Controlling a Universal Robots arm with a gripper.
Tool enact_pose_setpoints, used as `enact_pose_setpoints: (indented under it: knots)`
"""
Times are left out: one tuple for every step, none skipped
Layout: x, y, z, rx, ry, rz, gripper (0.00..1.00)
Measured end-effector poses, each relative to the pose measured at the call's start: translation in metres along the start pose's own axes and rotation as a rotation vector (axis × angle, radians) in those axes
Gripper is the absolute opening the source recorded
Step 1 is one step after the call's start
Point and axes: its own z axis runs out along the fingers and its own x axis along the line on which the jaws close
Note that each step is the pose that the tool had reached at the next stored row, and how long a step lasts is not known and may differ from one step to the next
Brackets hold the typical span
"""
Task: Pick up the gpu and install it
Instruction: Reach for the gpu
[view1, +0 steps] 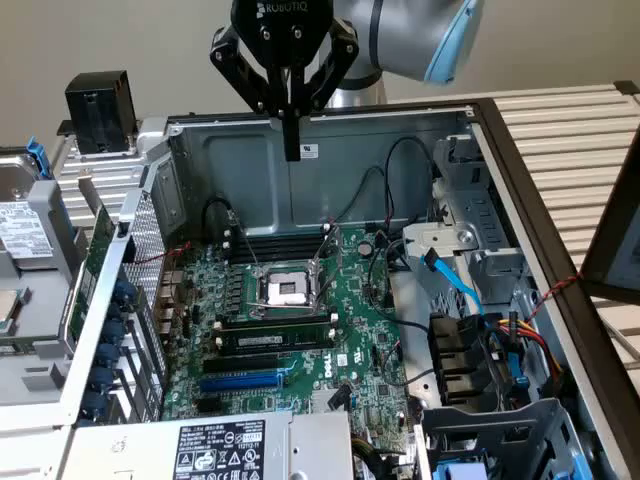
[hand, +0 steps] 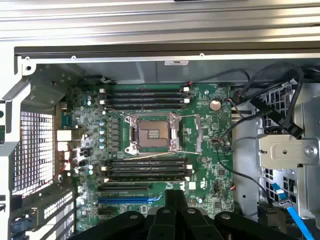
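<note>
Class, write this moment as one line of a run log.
gripper: shut, empty | place: over open case | blue slot: empty

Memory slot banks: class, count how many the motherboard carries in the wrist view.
2. One memory slot bank lies between the CPU socket and the case's wall; the other lies on the socket's opposite side, toward the blue expansion slot. The gripper may hide more board.

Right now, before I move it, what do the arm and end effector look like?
The end effector is black, with angular linkage bars, two slim fingers and white ROBOTIQ lettering on its body. The arm is rounded silver-grey metal with a light blue joint cap.
</note>
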Motion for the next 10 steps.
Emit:
enact_pose_setpoints:
  knots:
    - [0.0000,0.0000,0.0000,0.0000,0.0000,0.000,0.11]
    - [0.0000,0.0000,0.0000,0.0000,0.0000,0.000,0.11]
    - [0.0000,0.0000,0.0000,0.0001,0.0000,0.000,0.11]
    - [0.0000,0.0000,0.0000,0.0000,0.0000,0.000,0.11]
    - [0.0000,0.0000,0.0000,0.0000,0.0000,0.000,0.11]
    - [0.0000,0.0000,0.0000,0.0000,0.0000,0.000,0.11]
    - [0.0000,0.0000,0.0000,0.0000,0.0000,0.000,0.11]
    - [0.0000,0.0000,0.0000,0.0000,0.0000,0.000,0.11]
    - [0.0000,0.0000,0.0000,0.0000,0.0000,0.000,0.11]
    - [0.0000,0.0000,0.0000,0.0000,0.0000,0.000,0.11]
